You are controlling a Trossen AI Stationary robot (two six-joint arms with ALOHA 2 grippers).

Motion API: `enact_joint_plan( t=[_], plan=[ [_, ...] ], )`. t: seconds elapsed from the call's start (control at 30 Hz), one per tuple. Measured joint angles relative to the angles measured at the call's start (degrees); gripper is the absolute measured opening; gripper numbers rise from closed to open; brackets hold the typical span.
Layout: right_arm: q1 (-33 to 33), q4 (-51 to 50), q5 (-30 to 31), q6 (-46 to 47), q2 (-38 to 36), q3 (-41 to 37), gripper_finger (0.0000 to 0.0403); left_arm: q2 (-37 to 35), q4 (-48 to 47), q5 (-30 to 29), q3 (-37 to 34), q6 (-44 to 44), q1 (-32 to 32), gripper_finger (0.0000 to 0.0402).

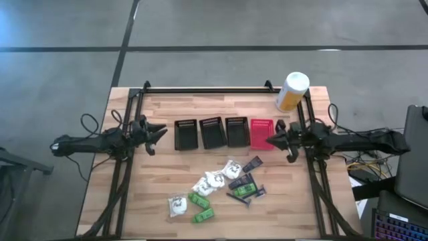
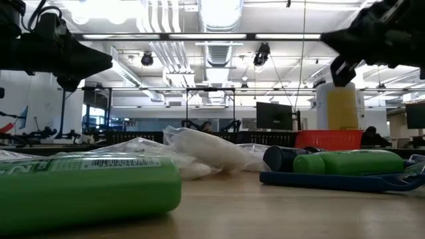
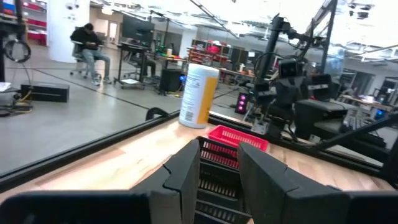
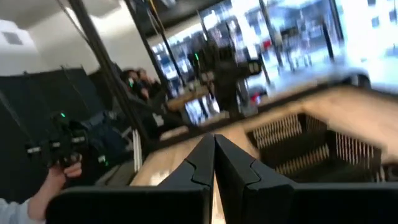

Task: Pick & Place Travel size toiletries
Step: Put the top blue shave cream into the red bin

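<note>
Small white-wrapped, green and dark toiletries (image 1: 221,187) cluster at six o'clock on the wooden table (image 1: 160,181), bare boards around. Left gripper (image 1: 159,135) at nine: part-open, empty. Right gripper (image 1: 273,140) at three: closed, empty, beside red mesh basket (image 1: 261,132).

A light wooden tabletop (image 1: 160,194) with a dark frame along its edges. Across its middle stands a row of three black baskets (image 1: 211,132) and, just beside them, one red basket (image 1: 261,132). A white-and-yellow canister (image 1: 292,92) stands at the far right corner. Nearer the front lies a loose cluster of toiletries: white wrapped lumps (image 1: 208,183), green packets (image 1: 203,215) and dark sachets (image 1: 252,163), some touching, one white lump (image 1: 177,205) slightly apart.
</note>
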Motion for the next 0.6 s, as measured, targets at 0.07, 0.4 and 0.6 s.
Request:
enact_joint_plan(
  t=[0.07,0.4,0.6],
  plan=[
    [-0.04,-1.14,0.08,0.7,4.59,1.05,0.0009,0.03,0.0,-0.14,0.0,0.0,0.0,0.0115],
    [0.38,-1.88,-9.07,-2.45,20.72,8.68,0.0009,0.12,-0.17,-0.14,0.0,0.0,-0.04,0.0115],
    [1.04,-3.1,-15.76,2.86,29.23,11.39,0.0009,0.14,-0.2,-0.11,0.0,0.0,-0.04,0.0115]
  ],
)
